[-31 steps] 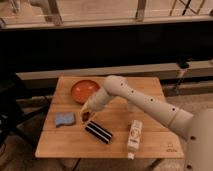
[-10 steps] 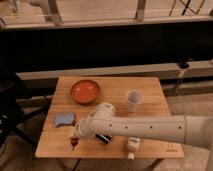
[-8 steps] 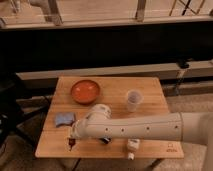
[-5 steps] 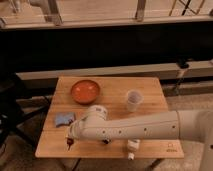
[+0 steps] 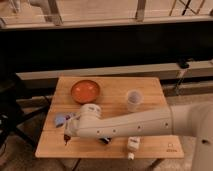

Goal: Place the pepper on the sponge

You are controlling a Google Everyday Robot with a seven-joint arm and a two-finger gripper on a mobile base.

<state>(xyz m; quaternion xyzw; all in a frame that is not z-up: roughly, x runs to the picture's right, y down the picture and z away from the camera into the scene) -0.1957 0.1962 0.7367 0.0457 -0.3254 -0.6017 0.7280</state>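
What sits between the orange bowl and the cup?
Only bare table, in the camera view. The hand hovers near the table's front edge, close to the sponge.

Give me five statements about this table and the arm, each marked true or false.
1. The orange bowl sits toward the back left of the table. True.
2. The cup stands inside the bowl. False: it stands on the table, to the right of the bowl.
3. The tool is near the table's front left edge. True.
4. The pepper lies on the sponge. False: it is at the tool, nearer the front edge than the sponge.
5. The white bottle lies near the front edge. True.
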